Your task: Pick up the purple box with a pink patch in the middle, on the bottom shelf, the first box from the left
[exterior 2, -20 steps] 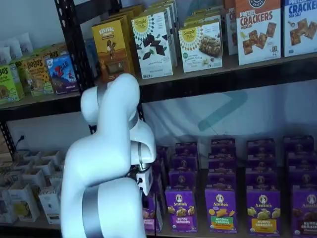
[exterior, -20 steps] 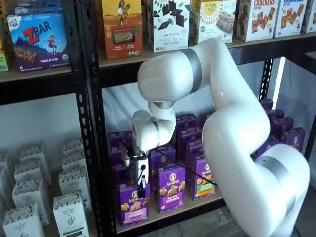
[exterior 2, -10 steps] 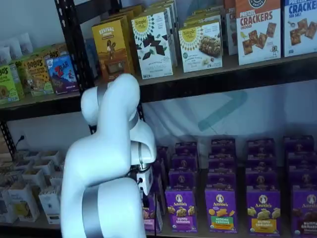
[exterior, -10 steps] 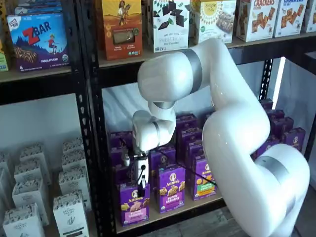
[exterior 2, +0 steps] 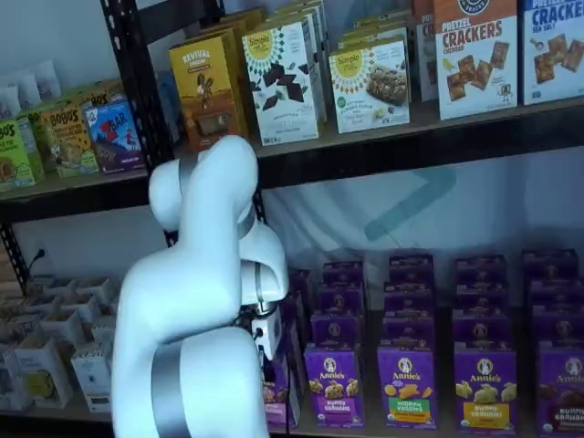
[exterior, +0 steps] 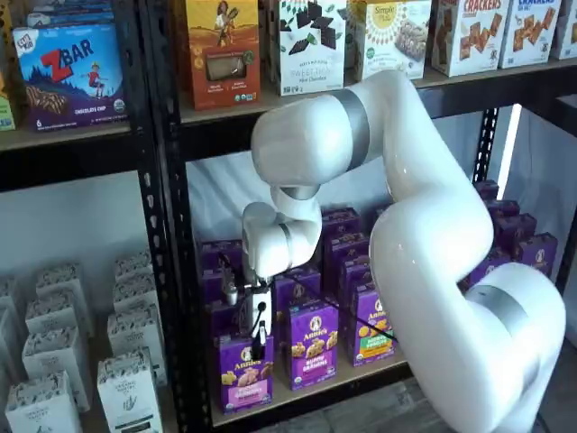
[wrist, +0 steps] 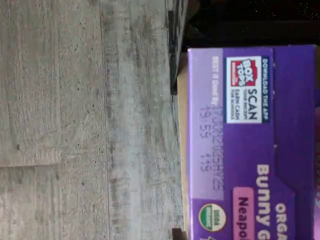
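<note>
The purple box (exterior: 245,374) with its pink patch stands at the left front of the bottom shelf (exterior: 352,373). My gripper (exterior: 259,338) hangs straight down over it, and its black fingers are shut on the box's top edge. The wrist view looks down on the purple box (wrist: 250,150) from close above, showing its top flap, a date stamp and a pink label. In a shelf view my white arm hides most of the purple box (exterior 2: 276,394); only a sliver shows.
More purple cartons (exterior: 313,343) stand close on the right and in rows behind. A black rack upright (exterior: 162,271) rises just to the left, with white cartons (exterior: 126,388) beyond it. Grey wood floor (wrist: 75,125) lies below the shelf edge.
The gripper's fingers have closed on the purple box's top. Box and gripper have not risen.
</note>
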Controlling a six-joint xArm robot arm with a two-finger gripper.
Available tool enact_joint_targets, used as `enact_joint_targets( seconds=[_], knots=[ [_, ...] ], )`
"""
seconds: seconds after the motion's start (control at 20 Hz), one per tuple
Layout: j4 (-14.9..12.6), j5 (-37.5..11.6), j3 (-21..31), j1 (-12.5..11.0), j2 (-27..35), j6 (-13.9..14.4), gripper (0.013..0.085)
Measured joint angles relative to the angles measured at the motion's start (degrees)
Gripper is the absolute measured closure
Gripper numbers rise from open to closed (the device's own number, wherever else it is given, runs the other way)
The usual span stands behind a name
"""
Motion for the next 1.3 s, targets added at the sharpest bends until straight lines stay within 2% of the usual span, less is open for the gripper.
enact_joint_targets(
  seconds=[0.9,0.95,1.3],
  knots=[
    [0.9,-1.0,5.4,-0.8,-3.8,-1.7,0.057],
    [1.1,-0.9,5.7,-0.8,-4.1,-1.9,0.061],
    [0.6,-1.4,7.7,-0.5,-5.5,-1.2,0.061]
  ],
)
